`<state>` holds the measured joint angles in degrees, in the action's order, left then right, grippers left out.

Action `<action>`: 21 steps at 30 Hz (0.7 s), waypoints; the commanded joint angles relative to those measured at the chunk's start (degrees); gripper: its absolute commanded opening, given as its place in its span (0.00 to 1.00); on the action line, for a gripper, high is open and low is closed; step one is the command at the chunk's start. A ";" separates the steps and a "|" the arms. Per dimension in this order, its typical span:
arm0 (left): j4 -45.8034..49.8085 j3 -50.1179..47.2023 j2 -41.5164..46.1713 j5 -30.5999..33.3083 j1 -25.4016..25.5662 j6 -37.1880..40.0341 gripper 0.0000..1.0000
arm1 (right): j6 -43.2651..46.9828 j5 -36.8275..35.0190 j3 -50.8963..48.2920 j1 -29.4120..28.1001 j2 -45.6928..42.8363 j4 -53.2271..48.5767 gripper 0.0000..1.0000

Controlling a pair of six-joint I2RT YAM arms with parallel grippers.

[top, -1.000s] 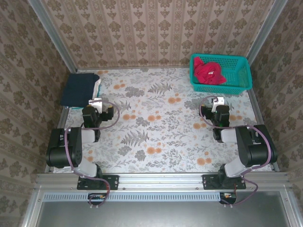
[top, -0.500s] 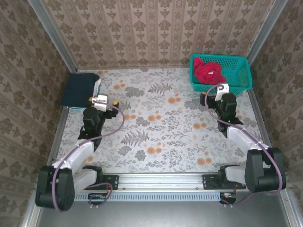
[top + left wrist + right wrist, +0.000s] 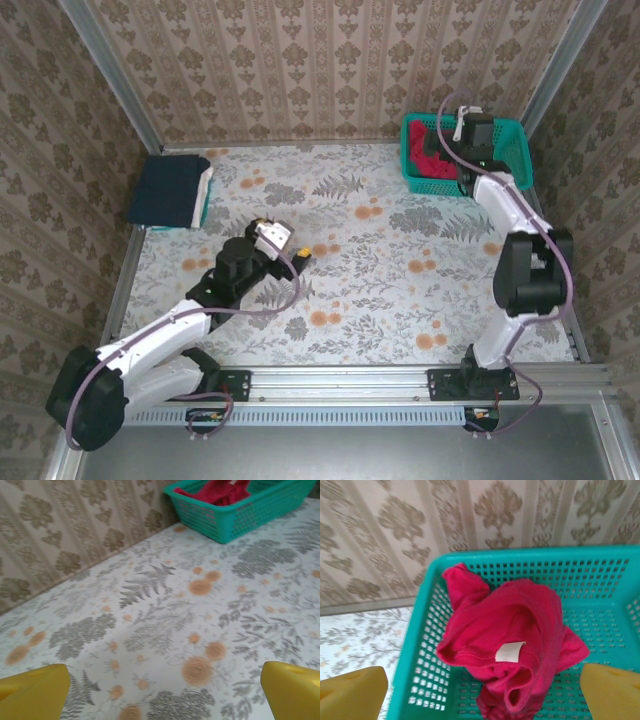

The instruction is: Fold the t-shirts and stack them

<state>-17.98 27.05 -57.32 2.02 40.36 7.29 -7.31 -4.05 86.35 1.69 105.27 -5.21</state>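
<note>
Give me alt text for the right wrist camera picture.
A crumpled red t-shirt, white neck label showing, lies in a teal mesh basket by a patterned wall. The right hand's yellow fingers, spread open, sit at the bottom corners.

Crumpled t-shirt [image 3: 515, 625] lies in basket [image 3: 600, 552] far right, folded t-shirts [image 3: 172, 190] far left.

Env: lab-type robot test cell w/ home-style dressing. Evidence: damask-wallpaper panels [image 3: 330, 70] on three sides, set in aluminium extrusion posts [image 3: 112, 75]; floral-cloth bench [image 3: 380, 290]; left arm [image 3: 160, 335] and right arm [image 3: 525, 270] bolted to slotted front rail [image 3: 340, 380].
</note>
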 commanded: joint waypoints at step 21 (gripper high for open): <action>4.24 0.72 -0.20 5.06 3.83 -1.27 1.00 | -5.74 4.86 34.85 2.35 28.33 -23.21 0.00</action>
<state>-15.11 27.05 -58.39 6.13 43.83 6.90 -11.03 -1.61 118.87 3.62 134.65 -25.65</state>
